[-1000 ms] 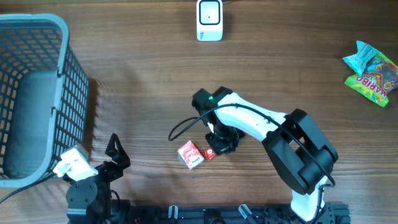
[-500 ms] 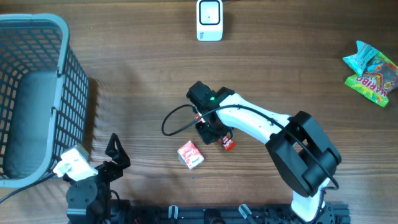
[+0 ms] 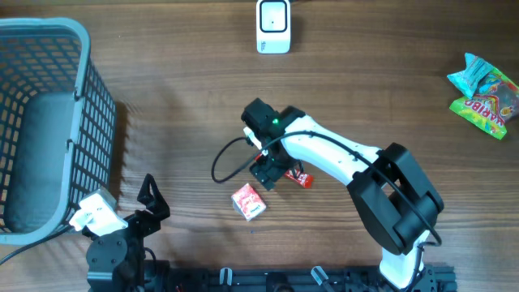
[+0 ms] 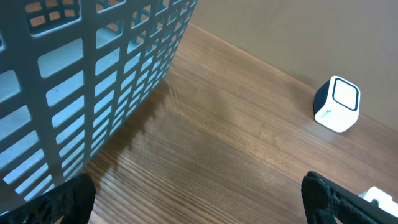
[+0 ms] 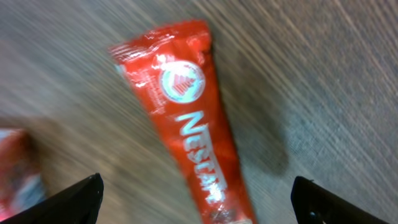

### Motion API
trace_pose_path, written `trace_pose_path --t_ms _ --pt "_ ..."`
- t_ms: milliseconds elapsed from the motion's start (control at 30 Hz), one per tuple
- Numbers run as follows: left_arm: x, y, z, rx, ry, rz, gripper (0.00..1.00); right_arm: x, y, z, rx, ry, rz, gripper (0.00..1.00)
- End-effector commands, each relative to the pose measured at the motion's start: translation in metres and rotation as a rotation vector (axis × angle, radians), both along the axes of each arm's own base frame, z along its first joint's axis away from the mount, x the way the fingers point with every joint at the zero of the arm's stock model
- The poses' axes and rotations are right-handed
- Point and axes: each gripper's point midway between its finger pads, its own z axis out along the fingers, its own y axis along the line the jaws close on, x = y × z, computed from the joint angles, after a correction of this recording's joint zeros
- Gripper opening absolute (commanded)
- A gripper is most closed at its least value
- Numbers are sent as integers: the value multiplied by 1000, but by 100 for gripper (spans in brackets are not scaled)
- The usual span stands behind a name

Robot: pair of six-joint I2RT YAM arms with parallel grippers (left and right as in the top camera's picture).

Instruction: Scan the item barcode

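Overhead: red sachet flat on the table, under the right gripper; red box nearer, scanner at the far edge. Left wrist: left fingers spread wide, empty, beside basket. Right wrist: right fingers spread, sachet lying between, untouched.

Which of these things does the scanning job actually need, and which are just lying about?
In the job: red Nestle sachet, white scanner, right gripper.
Lying about for now: red box, grey basket, sweet bags, left gripper.
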Motion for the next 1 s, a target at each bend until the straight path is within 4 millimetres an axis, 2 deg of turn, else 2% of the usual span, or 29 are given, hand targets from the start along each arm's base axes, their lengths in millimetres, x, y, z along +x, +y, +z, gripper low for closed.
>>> trace_pose_path --t_ms 0,67,100,167,200,233,300,367,433,500,600,633,733,767,800,833,867,967 --pt "0 1 0 14 -3 1 100 4 -15 -16 -61 -45 45 97" --pt "0 1 0 14 -3 1 100 -1 -14 -21 -43 -28 47 87" --pt "0 1 0 14 -3 1 100 -6 -12 -25 -28 -8 49 79" --pt "0 1 0 14 -3 1 100 -18 -11 -34 1 38 49 56" --pt "0 1 0 14 -3 1 100 -25 -13 -38 3 64 35 38" --pt "0 1 0 14 -3 1 100 -32 -15 -41 7 90 9 16" --pt "0 1 0 14 -3 1 100 -41 -14 -43 25 130 -22 5" --pt "0 1 0 14 -3 1 100 -48 -1 -36 86 188 -58 4" --pt "0 1 0 14 -3 1 100 -49 19 -9 189 303 -155 4" --pt "0 1 0 14 -3 1 100 -43 51 46 401 474 -227 4" --pt "0 1 0 14 -3 1 100 -29 67 120 631 654 -315 4" --pt "0 1 0 14 -3 1 100 -23 70 137 701 705 -359 4" --pt "0 1 0 14 -3 1 100 -15 71 172 803 942 -594 4" --pt "0 1 0 14 -3 1 100 -14 74 185 845 1017 -630 4" --pt "0 1 0 14 -3 1 100 -11 81 210 952 1123 -622 4" --pt "0 1 0 14 -3 1 100 -9 84 226 1038 1177 -586 4" --pt "0 1 0 14 -3 1 100 -6 85 240 1113 1215 -545 4" --pt "0 1 0 14 -3 1 100 -3 86 240 1098 1231 -561 4"
